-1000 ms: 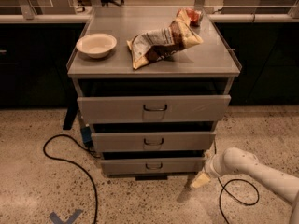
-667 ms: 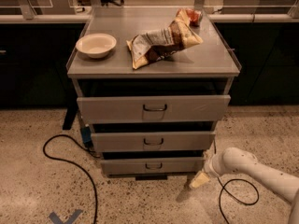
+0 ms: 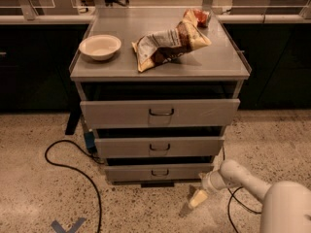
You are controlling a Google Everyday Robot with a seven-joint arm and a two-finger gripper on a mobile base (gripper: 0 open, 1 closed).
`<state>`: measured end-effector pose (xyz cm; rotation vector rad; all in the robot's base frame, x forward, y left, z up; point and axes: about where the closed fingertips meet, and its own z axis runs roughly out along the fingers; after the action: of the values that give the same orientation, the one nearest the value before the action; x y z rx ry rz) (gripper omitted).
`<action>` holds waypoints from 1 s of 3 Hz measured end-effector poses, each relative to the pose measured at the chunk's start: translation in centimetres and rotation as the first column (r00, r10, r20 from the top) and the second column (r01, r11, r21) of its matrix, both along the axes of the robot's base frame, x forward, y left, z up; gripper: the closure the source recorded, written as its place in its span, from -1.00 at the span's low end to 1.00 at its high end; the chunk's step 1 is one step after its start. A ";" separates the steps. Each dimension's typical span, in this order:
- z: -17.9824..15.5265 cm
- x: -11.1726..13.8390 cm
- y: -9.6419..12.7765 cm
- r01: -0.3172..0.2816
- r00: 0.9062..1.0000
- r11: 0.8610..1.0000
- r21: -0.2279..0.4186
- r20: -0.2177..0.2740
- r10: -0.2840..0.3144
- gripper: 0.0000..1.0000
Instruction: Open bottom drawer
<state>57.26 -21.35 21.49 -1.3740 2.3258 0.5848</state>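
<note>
Pale-tipped claw [image 3: 198, 198] on white arm: low over the floor, off the front right corner of the grey metal table [image 3: 228, 64], touching nothing; clenched or released, cannot tell.

Narrowest grey metal bottom drawer [image 3: 131, 173]: lowest of three, tray not showing. Small dark wire handle [image 3: 159, 172] at centre.

Judgement: shift left, meet handle square, pull straight and level.

Farther, on table: white round bowl [image 3: 100, 46], crumpled snack bag [image 3: 167, 45].
</note>
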 end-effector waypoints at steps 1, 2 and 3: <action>-3.4 -1.2 -0.2 0.020 0.998 0.999 0.026 -0.052 -0.019 -1.00; -3.4 -1.2 -0.2 0.021 0.999 0.999 0.025 -0.051 -0.019 -1.00; -2.7 0.8 0.7 0.003 1.000 0.999 0.040 0.029 -0.005 -1.00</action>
<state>58.03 -20.63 18.75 -1.3507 2.2814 0.6027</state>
